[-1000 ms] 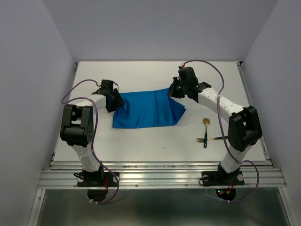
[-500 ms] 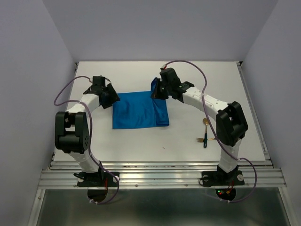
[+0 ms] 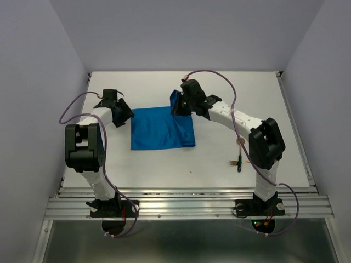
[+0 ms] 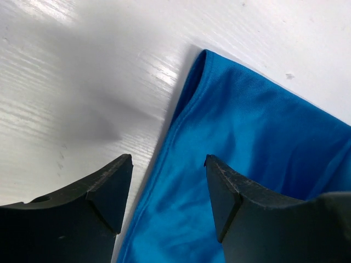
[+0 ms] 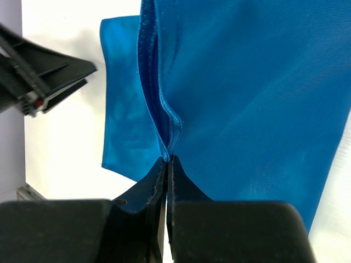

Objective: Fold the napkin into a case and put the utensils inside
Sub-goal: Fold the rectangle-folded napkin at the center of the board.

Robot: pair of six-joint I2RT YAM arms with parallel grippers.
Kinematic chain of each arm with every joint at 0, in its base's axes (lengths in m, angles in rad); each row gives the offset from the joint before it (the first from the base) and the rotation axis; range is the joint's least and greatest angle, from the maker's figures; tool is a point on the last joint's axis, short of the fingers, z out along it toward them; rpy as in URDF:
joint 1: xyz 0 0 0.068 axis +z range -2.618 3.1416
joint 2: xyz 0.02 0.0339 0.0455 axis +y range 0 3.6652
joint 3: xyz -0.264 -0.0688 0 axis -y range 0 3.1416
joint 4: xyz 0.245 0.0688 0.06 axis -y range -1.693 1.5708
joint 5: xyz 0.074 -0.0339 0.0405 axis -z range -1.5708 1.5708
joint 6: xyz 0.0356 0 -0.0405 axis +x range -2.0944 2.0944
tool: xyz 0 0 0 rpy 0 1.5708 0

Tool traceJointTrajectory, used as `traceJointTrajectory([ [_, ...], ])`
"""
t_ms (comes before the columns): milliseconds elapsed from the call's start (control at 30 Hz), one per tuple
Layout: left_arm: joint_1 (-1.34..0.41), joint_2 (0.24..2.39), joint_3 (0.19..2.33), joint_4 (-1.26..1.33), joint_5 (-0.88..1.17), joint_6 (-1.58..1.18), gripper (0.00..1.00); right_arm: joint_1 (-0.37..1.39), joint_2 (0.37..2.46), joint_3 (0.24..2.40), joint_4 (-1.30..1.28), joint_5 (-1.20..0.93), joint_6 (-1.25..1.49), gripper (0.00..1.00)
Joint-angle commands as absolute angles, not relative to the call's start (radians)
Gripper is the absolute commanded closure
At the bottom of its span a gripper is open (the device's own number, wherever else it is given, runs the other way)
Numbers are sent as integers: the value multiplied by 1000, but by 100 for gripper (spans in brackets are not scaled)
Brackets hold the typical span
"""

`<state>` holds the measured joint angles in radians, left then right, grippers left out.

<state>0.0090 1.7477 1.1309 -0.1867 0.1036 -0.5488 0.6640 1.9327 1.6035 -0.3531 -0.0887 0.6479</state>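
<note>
Leftward over the table's (image 3: pixel 164 164) middle went my right gripper (image 5: pixel 167 159), pinching the napkin's (image 3: pixel 162 129) hem; left gripper (image 4: pixel 168 160) spread beside its left edge. Still folding; next I'd lay the flap flat

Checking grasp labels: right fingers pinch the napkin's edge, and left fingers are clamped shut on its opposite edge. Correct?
Not the left part. The left fingers stand open astride the edge of the napkin, clamping nothing, as the left wrist view shows. The right fingers do pinch the napkin's edge.
</note>
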Motion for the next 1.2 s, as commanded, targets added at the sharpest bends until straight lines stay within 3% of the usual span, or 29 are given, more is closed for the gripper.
traceJointTrajectory([
  [0,18,1784,1141,-127,133,-577,34,695,1962,1680,-330,-106,657,99],
  [400,-34,1832,1095,-68,187,-569,34,695,1960,1657,-330,-81,658,99],
  [933,-219,1888,1115,-31,201,-640,34,635,1727,1430,-365,58,609,99],
  [1167,-282,1881,1124,-31,212,-663,34,601,1704,1433,-383,57,583,99],
])
